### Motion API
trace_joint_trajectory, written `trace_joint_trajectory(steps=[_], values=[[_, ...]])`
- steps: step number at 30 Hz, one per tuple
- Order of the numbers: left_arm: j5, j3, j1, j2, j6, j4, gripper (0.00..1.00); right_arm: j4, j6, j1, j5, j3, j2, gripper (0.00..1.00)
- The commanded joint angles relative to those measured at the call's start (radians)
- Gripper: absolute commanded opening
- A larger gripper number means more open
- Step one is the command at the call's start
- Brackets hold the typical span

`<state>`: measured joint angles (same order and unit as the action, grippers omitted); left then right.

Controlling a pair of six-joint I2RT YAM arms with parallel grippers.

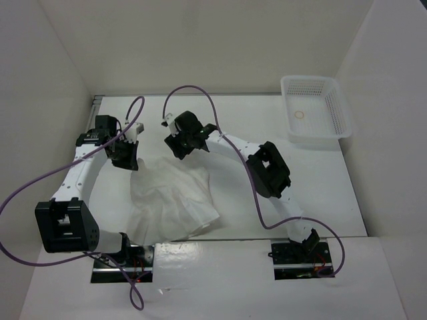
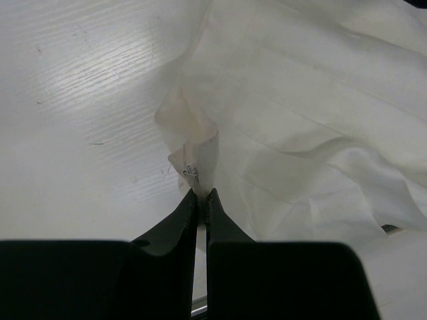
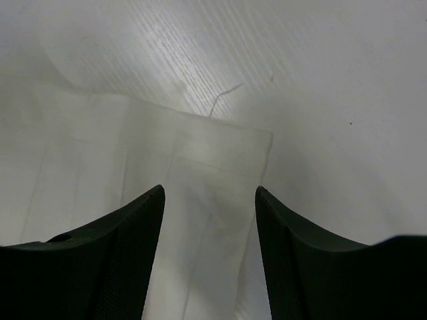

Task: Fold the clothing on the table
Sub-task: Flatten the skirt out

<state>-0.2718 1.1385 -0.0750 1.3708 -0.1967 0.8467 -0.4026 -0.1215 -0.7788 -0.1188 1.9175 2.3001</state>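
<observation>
The left gripper point(image 2: 201, 195) is pinched tight on a bunched fold at the edge of the clothing point(image 1: 175, 199). The right gripper point(image 3: 209, 190) has its jaws well parted and grips nothing; a flat corner of the clothing shows between them. The clothing lies crumpled left of centre on the tabletop point(image 1: 320, 193), reaching its near edge.

Left gripper point(image 2: 201, 195) pinched on a bunched corner of the clothing point(image 2: 320, 113), white table point(image 2: 80, 100) beneath
</observation>
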Motion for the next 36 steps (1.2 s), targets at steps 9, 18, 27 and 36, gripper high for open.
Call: trace_joint_trajectory(steps=[9,18,27,36], values=[[-0.02,0.009,0.004,-0.041,0.019,-0.005,0.08,-0.007,-0.01,-0.004,0.007,0.117,0.079,0.59],[-0.029,0.0,0.004,-0.041,0.019,-0.005,0.08,-0.016,-0.02,-0.004,0.007,0.126,0.111,0.57],[-0.029,0.0,0.004,-0.059,0.019,-0.005,0.08,-0.025,-0.038,-0.004,0.016,0.146,0.148,0.55],[-0.029,0.0,0.004,-0.068,0.01,-0.005,0.08,-0.044,-0.047,-0.004,0.048,0.176,0.19,0.43]])
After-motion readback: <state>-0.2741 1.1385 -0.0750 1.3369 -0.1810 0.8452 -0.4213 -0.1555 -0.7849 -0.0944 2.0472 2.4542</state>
